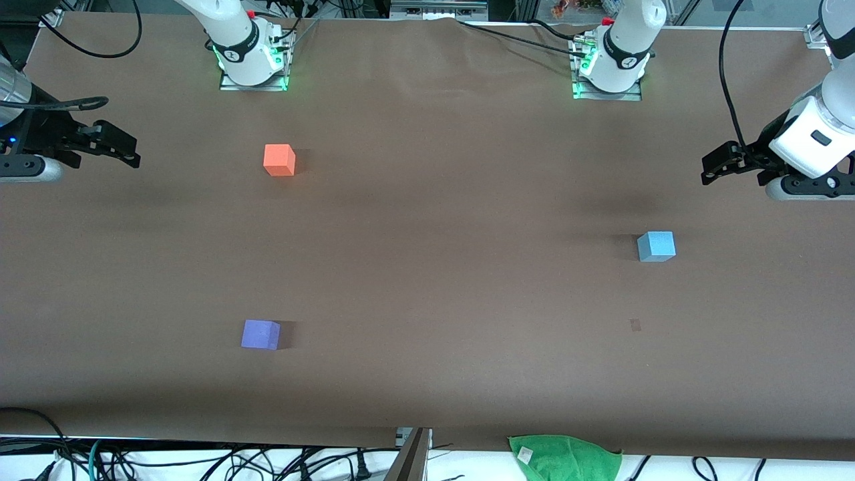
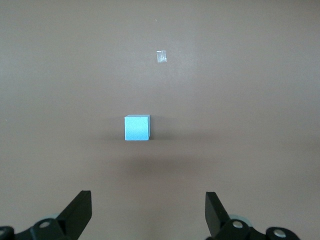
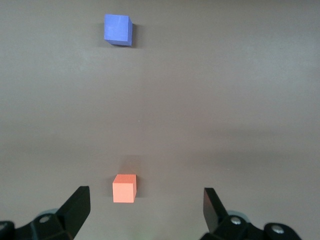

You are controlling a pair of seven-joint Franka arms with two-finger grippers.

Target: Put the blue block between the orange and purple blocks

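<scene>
The blue block (image 1: 656,246) sits on the table toward the left arm's end; it also shows in the left wrist view (image 2: 136,128). The orange block (image 1: 279,160) and the purple block (image 1: 260,334) sit toward the right arm's end, the purple one nearer the front camera, with a wide gap between them. Both show in the right wrist view, orange (image 3: 124,188) and purple (image 3: 118,29). My left gripper (image 1: 711,167) (image 2: 148,210) hangs open and empty over its end of the table. My right gripper (image 1: 131,151) (image 3: 146,210) hangs open and empty over its own end.
A green cloth (image 1: 564,456) lies at the table's edge nearest the front camera. A small clear scrap (image 1: 635,325) (image 2: 161,56) lies on the brown table cover (image 1: 434,267), nearer the front camera than the blue block. Cables hang below that edge.
</scene>
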